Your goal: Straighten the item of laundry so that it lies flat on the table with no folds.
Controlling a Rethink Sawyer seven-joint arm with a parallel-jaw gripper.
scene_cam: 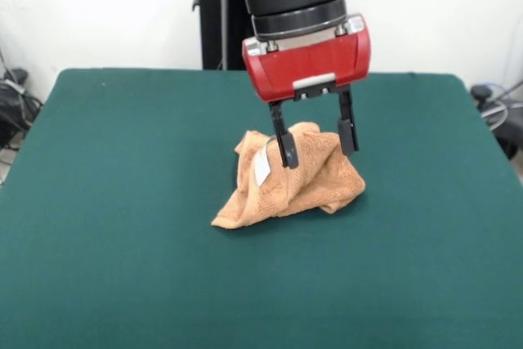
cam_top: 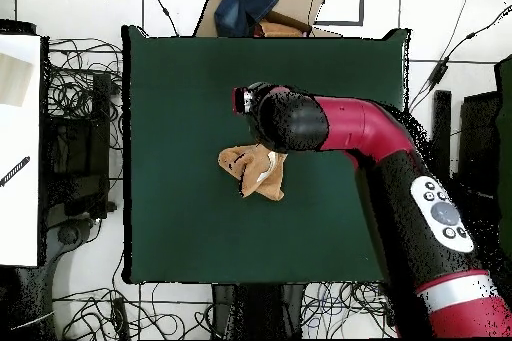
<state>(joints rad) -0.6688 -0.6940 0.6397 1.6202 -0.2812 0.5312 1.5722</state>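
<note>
Near the middle of the table [scene_cam: 98, 202], on its flat, dark green, felt-like top, the towel [scene_cam: 306, 185] sits bunched into a soft, lumpy mound, nowhere near flat. Its orange-tan terry cloth looks nubby and thick, with rounded folds piled toward the top and one pointed corner trailing out onto the felt at the lower left in the front view. A small white label [scene_cam: 262, 167] stands out on the left flank of the heap, next to a strip of flatter woven border. Over the mound hangs the gripper [scene_cam: 317, 143], a glossy red block under a black cylindrical wrist, with two thin, straight black fingers [scene_cam: 286, 146] pointing down. The fingers stand spread apart, straddling the crest of the heap, one in front of the cloth beside the label and the other at the right edge of the crest; the claw is released and pinches nothing. From overhead, the towel [cam_top: 256, 172] is a small crumpled patch near the centre of the wide green rectangle [cam_top: 180, 107], partly covered by the smooth red and black arm [cam_top: 360, 132] reaching in from the right.
</note>
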